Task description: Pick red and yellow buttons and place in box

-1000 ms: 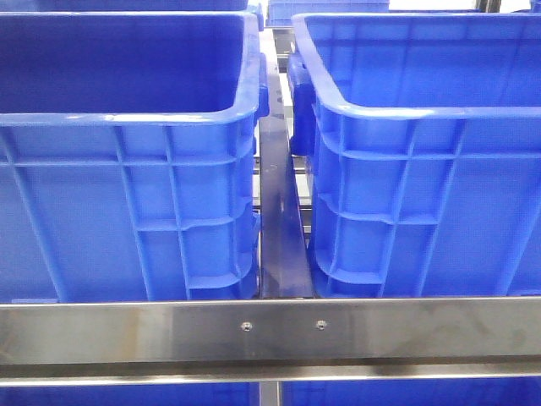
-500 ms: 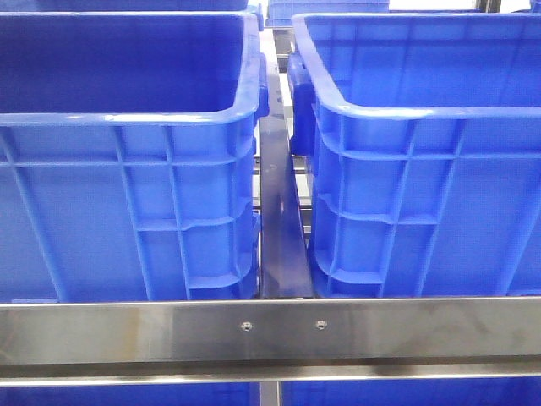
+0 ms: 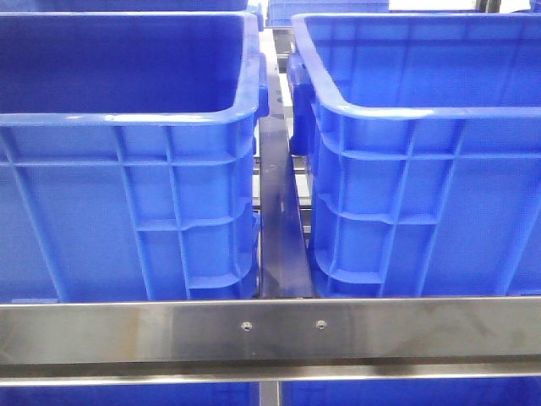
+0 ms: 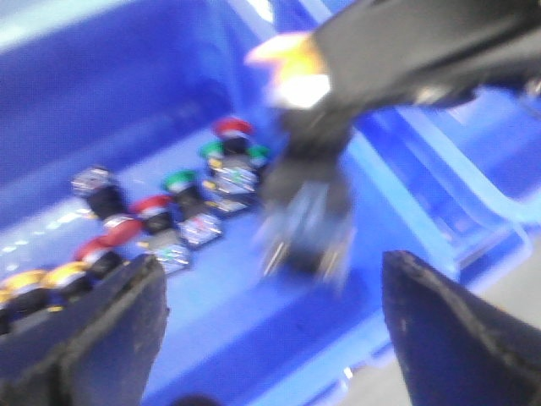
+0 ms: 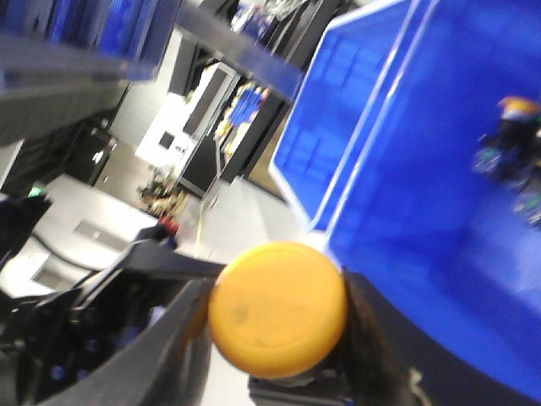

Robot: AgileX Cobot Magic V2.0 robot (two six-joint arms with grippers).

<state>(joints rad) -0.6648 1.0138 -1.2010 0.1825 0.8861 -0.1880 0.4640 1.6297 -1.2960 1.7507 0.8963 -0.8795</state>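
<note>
Our right pincer (image 5: pixel 279 338) pinches a yellow button (image 5: pixel 277 308) beside the blue box (image 5: pixel 439 194); our left pincer (image 4: pixel 270 330) is spread, empty. Released early, we'd miss the box.

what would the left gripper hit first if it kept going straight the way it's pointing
Probably the right gripper, which hangs blurred between the open left gripper jaws, gripping a yellow button. Behind it lies the blue bin floor with its row of buttons. Depth is unclear in the blur.
</note>
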